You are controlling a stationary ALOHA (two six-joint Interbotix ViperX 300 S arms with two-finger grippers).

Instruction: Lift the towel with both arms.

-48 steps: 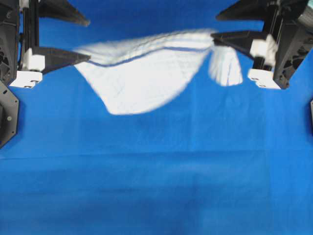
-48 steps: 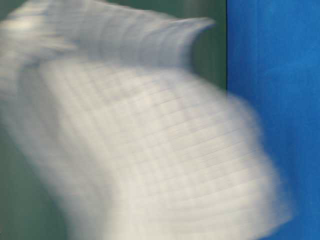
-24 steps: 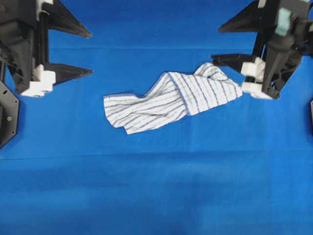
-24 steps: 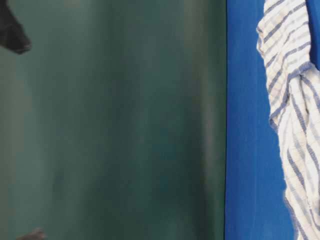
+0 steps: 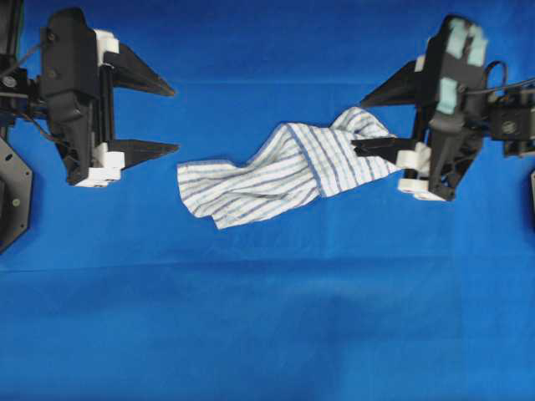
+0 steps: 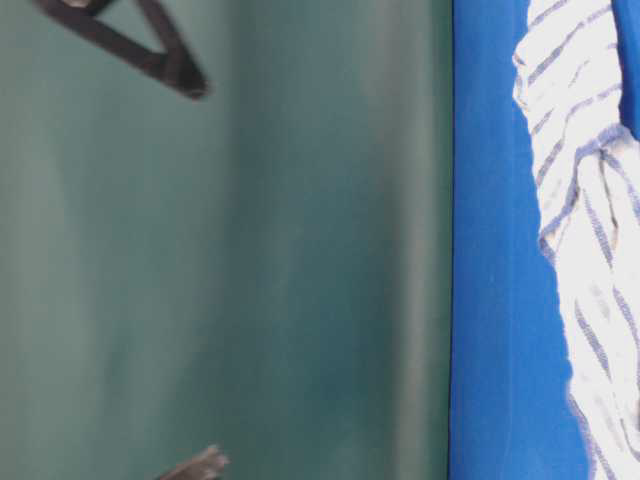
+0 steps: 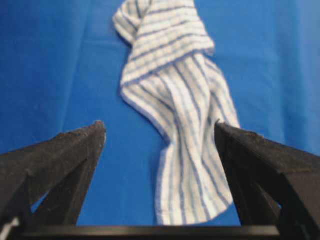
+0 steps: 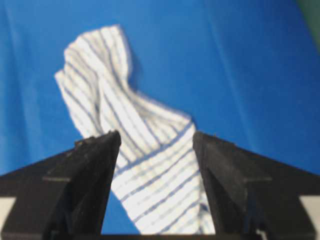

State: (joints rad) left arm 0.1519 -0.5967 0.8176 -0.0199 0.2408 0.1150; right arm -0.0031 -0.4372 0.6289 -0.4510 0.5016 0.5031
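The crumpled white blue-striped cloth towel (image 5: 292, 171) lies lengthwise between both arms' spread, empty jaws, its right end nearer the right gripper (image 5: 361, 124).

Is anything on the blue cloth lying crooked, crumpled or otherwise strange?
Yes. The towel lies bunched and twisted on the blue cloth, not spread flat. Both end effectors, left and right, stand open and hold nothing.

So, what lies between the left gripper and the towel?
Only bare blue cloth: in the overhead view a short strip of it separates the open left gripper from the towel.
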